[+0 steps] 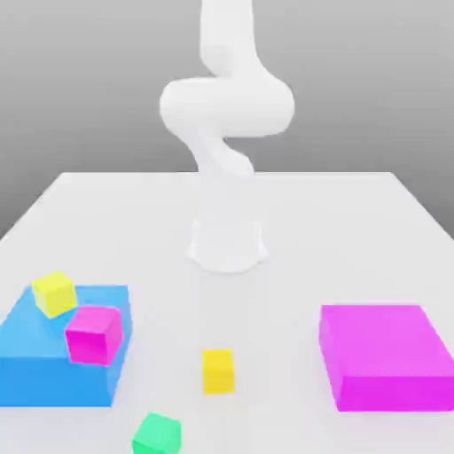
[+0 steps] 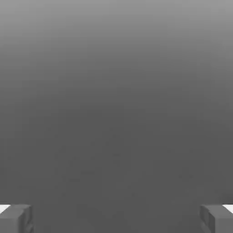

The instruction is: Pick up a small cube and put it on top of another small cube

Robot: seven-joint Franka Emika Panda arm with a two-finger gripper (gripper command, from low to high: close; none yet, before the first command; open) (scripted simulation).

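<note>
Gripper: one, seen in the hand view, its two fingers spread wide apart. Robot arm: white, upright beyond the blocks in the exterior view.

Small cubes, four, as we list them by the exterior view. Yellow cube: turned askew, seen over the top of the blue block, at the exterior view's left. Magenta cube: seen against the same block's right-hand part; we cannot tell whether it touches the yellow one. Amber cube: flat on the pale table, between the two large blocks. Green cube: turned at an angle, nearer the camera, partly cut off by the picture's lower edge.

Magenta block: broad, low, at the exterior view's right.
</note>
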